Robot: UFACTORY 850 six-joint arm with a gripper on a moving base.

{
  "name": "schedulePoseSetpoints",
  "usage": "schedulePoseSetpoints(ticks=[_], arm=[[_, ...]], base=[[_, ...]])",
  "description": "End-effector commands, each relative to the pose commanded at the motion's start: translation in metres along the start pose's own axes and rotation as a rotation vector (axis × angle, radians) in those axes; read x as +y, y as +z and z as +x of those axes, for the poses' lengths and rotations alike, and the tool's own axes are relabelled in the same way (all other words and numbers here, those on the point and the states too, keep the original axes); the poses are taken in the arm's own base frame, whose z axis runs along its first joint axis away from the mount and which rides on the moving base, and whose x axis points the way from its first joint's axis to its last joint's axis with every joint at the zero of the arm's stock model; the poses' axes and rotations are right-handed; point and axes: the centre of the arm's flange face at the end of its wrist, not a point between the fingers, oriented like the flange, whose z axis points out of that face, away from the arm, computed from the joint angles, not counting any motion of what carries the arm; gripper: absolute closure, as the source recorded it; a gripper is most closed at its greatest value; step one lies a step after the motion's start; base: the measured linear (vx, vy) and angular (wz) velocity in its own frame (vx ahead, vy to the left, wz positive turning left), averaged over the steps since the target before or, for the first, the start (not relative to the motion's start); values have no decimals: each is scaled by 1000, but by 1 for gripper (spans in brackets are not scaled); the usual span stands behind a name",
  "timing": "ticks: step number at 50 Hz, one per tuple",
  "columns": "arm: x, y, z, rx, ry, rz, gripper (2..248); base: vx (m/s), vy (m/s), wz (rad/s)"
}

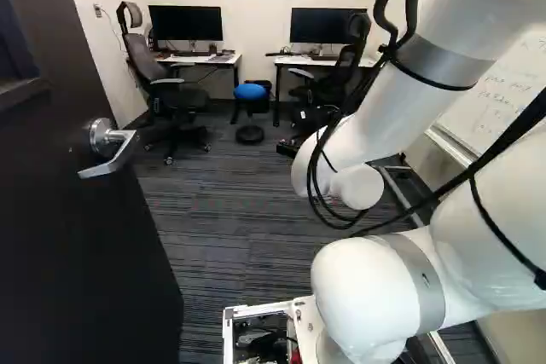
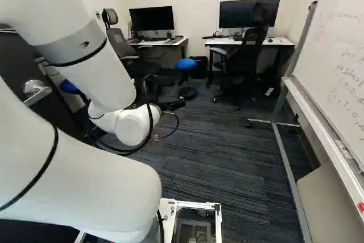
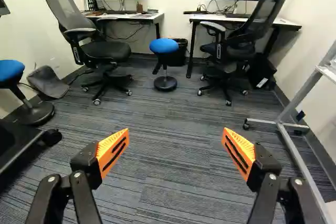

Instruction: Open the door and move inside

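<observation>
Door (image 1: 77,236) is standing open, left in the left base view.
Its metal lever (image 1: 118,155) is gleaming, handwriting is marking the whiteboard (image 2: 327,44), my gripper (image 2: 165,106) is holding ridged orange pads (image 3: 113,150) apart.

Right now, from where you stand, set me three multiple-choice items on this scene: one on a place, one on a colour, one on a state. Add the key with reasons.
1. Where is the whiteboard in the right base view?
A) At the left
B) At the right
C) In the middle of the back wall

2. What colour are the pads on the gripper?
A) Orange
B) Green
C) White

3. How is the door?
A) Shut across the way ahead
B) Lying on the floor
C) Standing open

Key:
1. B: it stands along the right side of the right base view.
2. A: both pads show orange in the wrist view.
3. C: it stands at the left of the left base view, with the desks in sight past it.
</observation>
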Motion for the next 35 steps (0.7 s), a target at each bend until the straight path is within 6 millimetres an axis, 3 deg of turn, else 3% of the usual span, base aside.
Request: schedulePoseSetpoints(ticks=[16,35], arm=[[0,0,0,0,0,0,3],[0,0,0,0,0,0,3]], base=[[196,39,176],[193,8,23]])
